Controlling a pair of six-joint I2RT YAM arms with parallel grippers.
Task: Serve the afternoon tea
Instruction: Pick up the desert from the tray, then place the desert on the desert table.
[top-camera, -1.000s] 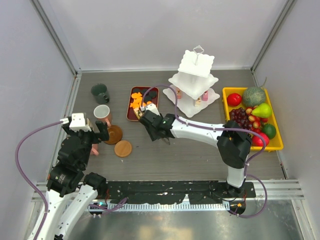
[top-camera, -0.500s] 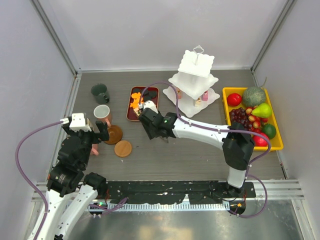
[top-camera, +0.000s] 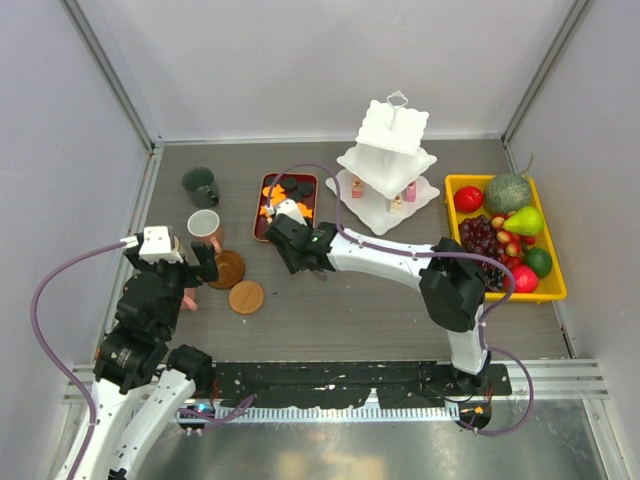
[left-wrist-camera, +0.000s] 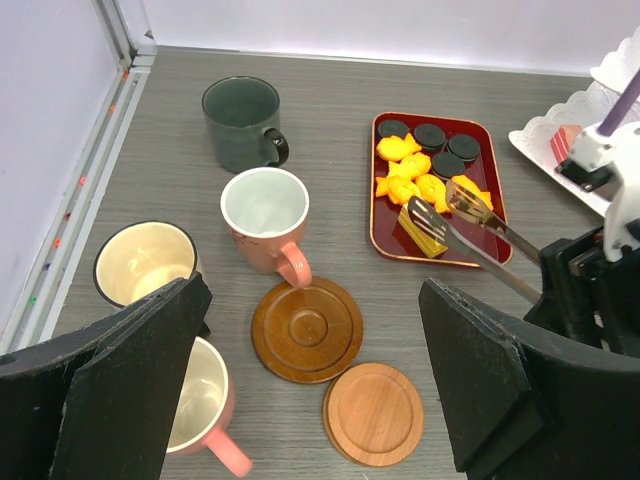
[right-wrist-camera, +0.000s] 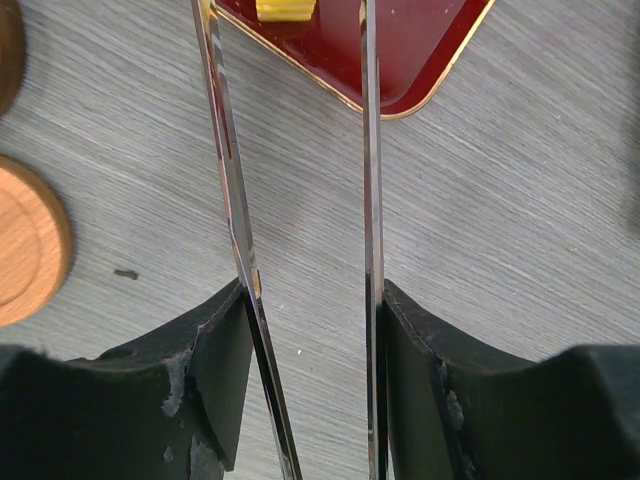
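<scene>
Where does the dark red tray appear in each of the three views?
Top external: the dark red tray lies left of centre, mid-table.
Left wrist: the tray is right of centre, upper half.
Right wrist: only the tray's corner shows, top edge, behind the metal tongs.
Shared landmark: the lighter wooden coaster, seen in all three views, below-left of the tray.

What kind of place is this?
Probably a lab test cell, not a tearoom: plain grey walls box in the table, and the robot arms' bases sit on a metal rail.
</scene>
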